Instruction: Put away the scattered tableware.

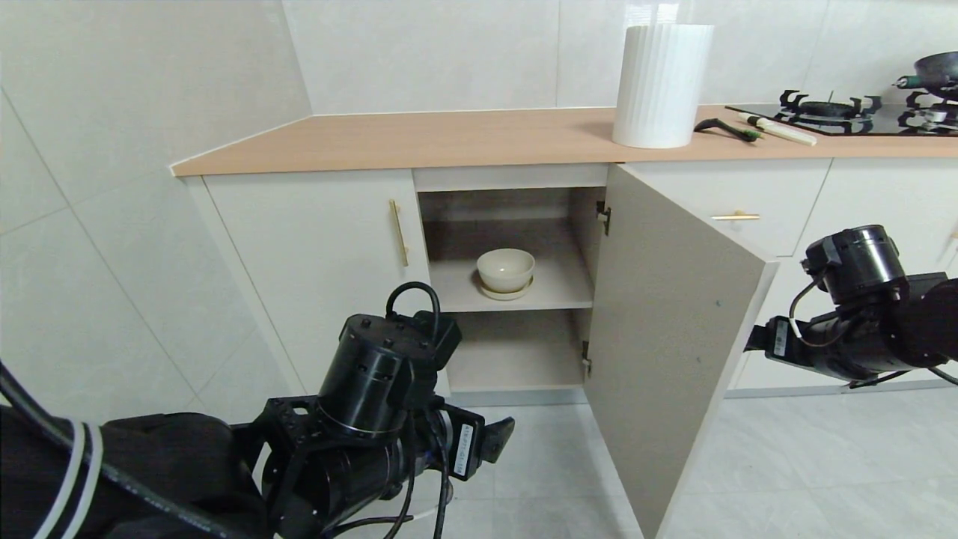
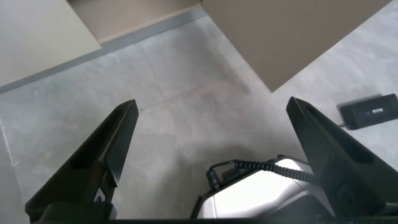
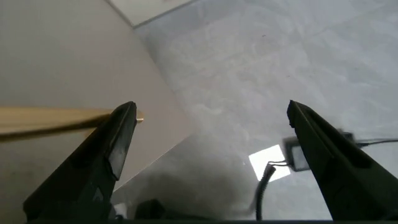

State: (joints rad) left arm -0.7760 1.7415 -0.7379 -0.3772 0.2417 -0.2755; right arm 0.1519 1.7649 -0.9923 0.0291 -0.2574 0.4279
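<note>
A cream bowl [image 1: 506,269] sits on a small plate [image 1: 506,292] on the middle shelf of the open cabinet [image 1: 516,288]. My left gripper [image 2: 212,106] hangs low over the grey floor in front of the cabinet, open and holding nothing; in the head view one of its fingers [image 1: 498,438] points toward the cabinet. My right gripper [image 3: 211,109] is open and empty on the outer side of the swung-out cabinet door [image 1: 673,322], with one finger [image 3: 118,134] close to the door's gold handle [image 3: 56,119].
The open door stands far out into the floor space between the two arms. On the counter are a tall white ribbed container [image 1: 661,82], a knife [image 1: 775,129] and a gas stove [image 1: 846,112]. A black box [image 2: 372,111] lies on the floor.
</note>
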